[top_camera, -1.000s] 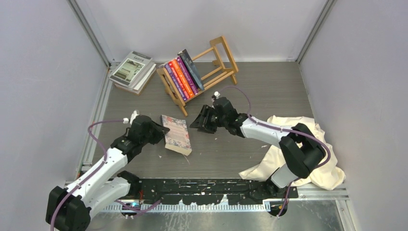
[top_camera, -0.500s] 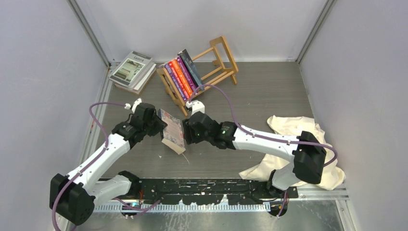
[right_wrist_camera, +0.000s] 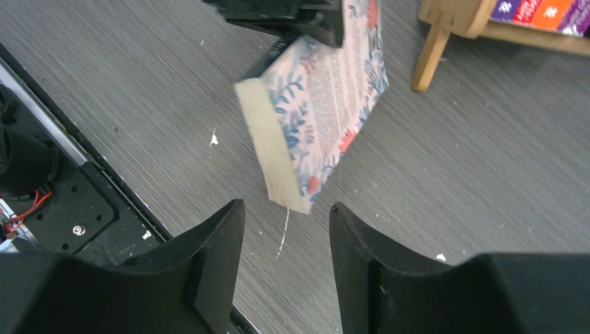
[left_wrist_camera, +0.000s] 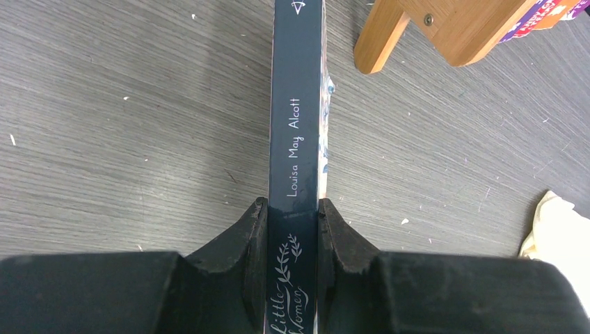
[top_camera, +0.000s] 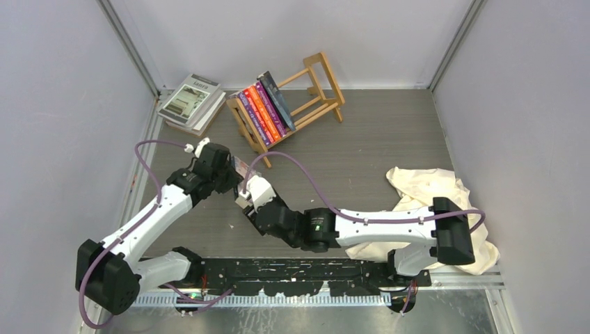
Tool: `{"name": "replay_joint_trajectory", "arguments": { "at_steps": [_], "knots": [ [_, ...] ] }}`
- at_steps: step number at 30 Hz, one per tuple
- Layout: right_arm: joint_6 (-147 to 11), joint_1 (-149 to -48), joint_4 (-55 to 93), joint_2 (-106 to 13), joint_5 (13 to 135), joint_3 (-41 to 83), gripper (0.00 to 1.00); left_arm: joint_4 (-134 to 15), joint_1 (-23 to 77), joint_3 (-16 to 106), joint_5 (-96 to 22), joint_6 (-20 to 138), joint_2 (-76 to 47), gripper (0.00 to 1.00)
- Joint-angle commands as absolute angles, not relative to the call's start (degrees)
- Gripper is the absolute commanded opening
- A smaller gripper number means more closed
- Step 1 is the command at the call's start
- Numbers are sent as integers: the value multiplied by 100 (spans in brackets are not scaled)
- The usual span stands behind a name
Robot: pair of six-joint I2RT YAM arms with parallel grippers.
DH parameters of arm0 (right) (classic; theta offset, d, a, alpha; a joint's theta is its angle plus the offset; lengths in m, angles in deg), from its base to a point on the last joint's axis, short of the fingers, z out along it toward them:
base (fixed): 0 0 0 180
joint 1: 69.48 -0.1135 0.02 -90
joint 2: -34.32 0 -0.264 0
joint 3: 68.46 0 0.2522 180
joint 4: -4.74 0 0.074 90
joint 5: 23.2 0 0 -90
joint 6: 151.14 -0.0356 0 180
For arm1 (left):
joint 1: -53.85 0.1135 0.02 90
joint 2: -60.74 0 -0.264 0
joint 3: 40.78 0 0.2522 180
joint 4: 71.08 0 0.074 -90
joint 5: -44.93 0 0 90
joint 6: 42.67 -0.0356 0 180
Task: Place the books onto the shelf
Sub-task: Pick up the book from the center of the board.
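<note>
Overhead, left gripper point(top_camera: 231, 174): yours, clenched on the floral book point(top_camera: 241, 167), mid-worktop, near the shelf's closest leg.
Overhead, right gripper point(top_camera: 245, 203): just beside that book, toward the near edge.
Overhead, shelf point(top_camera: 323, 73): far edge, several paperbacks point(top_camera: 263, 110) leaning inside; larger books point(top_camera: 189, 99) stacked at the far-left corner.
Left wrist, fingers point(left_wrist_camera: 254, 229): pinching the book's dark spine from both sides.
Right wrist, jaws: spread apart, nothing between them; you see the book tilted just ahead.

We are seeing pale grey walls point(top_camera: 62, 83) closing in a dark wood-grain tabletop point(top_camera: 389, 139); metal rails point(top_camera: 149, 120) are running along its edges, and a cream cloth point(top_camera: 424, 184) is lying crumpled.
</note>
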State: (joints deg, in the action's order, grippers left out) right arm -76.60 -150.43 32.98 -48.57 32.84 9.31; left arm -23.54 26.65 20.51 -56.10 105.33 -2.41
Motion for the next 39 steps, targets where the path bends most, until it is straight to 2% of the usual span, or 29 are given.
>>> {"name": "replay_joint_trajectory", "arguments": {
  "at_steps": [1, 18, 33, 37, 38, 39],
  "knots": [
    [-7015, -15321, 2620, -5175, 2658, 1235, 54, -2438, 2603, 2464, -5530, 10506, -278, 0],
    [-6436, -15386, 2000, -6257, 2349, 1616, 59, -2107, 2581, 2675, -5230, 10415, -275, 0],
    [-6556, -15219, 2222, -7022, 1761, 2215, 62, -1858, 2581, 2805, -5149, 10300, -159, 0],
    [-6560, -15147, 2218, -7061, 1771, 2232, 58, -1806, 2581, 2825, -5142, 10288, -135, 0],
    [-6562, -15132, 2218, -7062, 1784, 2242, 54, -1809, 2581, 2813, -5128, 10298, -124, 0],
    [-6559, -15123, 2229, -7060, 1798, 2243, 45, -1819, 2582, 2805, -5111, 10325, -115, 0]
  ]
}}
